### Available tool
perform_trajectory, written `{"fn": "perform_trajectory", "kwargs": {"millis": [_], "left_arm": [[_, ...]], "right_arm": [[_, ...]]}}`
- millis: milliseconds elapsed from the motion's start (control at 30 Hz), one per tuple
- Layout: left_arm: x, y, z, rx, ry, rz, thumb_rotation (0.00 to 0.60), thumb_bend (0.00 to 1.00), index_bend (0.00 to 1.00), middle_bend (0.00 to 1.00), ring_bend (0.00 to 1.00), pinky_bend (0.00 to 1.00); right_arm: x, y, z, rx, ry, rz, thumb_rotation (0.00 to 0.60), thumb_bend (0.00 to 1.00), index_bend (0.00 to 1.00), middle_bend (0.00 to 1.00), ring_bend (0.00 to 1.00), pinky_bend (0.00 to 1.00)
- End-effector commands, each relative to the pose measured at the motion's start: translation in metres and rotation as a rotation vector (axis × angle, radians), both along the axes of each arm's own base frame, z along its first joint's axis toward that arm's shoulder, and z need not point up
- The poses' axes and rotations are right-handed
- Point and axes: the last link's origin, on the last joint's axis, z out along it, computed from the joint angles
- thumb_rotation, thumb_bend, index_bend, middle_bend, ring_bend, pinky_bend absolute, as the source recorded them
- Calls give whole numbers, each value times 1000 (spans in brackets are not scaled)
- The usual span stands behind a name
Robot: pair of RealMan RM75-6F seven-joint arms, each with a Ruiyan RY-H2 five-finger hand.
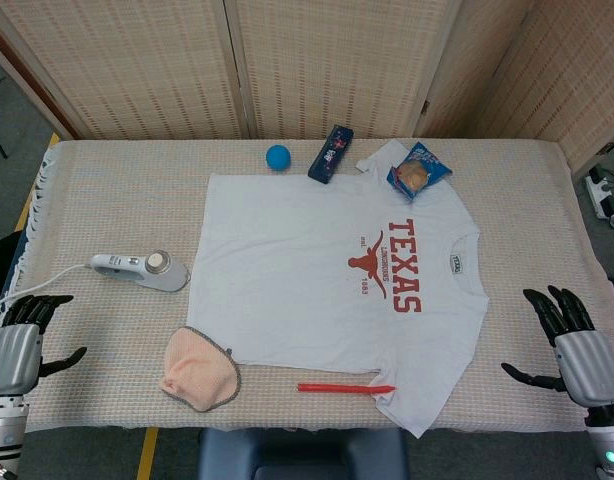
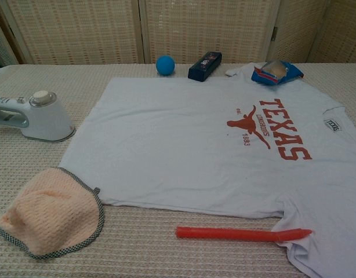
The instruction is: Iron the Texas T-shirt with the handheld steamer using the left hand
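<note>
We see the table (image 1: pixel 107 200) under a woven cloth, its far right cut off in the chest view. The T-shirt (image 1: pixel 317 270) lies flat at centre, collar to the right, one sleeve partly under a snack bag (image 1: pixel 419 172). The steamer (image 1: pixel 142 268) rests left of the shirt, untouched — its cord runs off the table edge. Left hand (image 1: pixel 17 340) and right hand (image 1: pixel 572 335) are both empty, fingers spread, wrists cropped. Smaller items: peach cloth (image 1: pixel 199 372), dark box (image 1: pixel 331 153), red stick (image 1: pixel 342 387), blue ball (image 1: pixel 277 156).
</note>
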Motion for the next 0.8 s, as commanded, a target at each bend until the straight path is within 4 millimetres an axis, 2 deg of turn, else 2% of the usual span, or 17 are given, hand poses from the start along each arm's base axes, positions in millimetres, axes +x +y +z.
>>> {"fn": "perform_trajectory", "kwargs": {"millis": [33, 233, 333, 567, 800], "left_arm": [[0, 1, 0, 0, -2, -1, 600, 12, 285, 321, 224, 189], [5, 8, -1, 8, 10, -16, 600, 12, 294, 327, 224, 192], [12, 18, -1, -2, 24, -48, 600, 11, 293, 322, 225, 193], [31, 67, -6, -30, 27, -91, 600, 12, 291, 302, 218, 202], [41, 125, -27, -107, 107, -44, 600, 26, 245, 228, 154, 199]], "right_arm": [[0, 0, 0, 1, -2, 1, 398, 58, 6, 114, 8, 46], [3, 0, -1, 2, -4, 11, 398, 56, 1, 114, 8, 46], [5, -1, 1, 0, -5, 19, 398, 56, 0, 114, 8, 46], [8, -3, 6, -3, 2, 34, 398, 55, 0, 113, 8, 46], [7, -2, 8, -2, 1, 33, 399, 56, 0, 112, 8, 46]]}}
